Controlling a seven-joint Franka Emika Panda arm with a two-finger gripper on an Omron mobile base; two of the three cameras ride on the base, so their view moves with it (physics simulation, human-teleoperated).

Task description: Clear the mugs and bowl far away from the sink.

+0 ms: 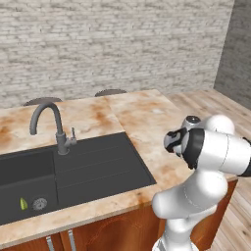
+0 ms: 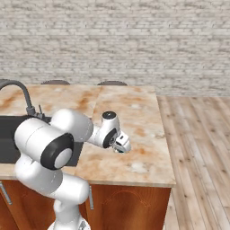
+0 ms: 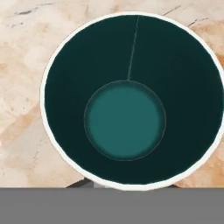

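On the marble desk (image 2: 134,112), right of the black sink (image 1: 98,169), the claw (image 2: 121,144) hangs over the teal-lined mug (image 3: 127,100), grip state unclear, so clearing seems unfinished.

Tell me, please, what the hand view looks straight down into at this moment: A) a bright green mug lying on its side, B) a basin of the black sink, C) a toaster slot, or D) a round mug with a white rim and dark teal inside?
D: the hand view looks into the mug, a white-rimmed round opening with dark teal walls and a lighter teal bottom, with the marbled counter around it.
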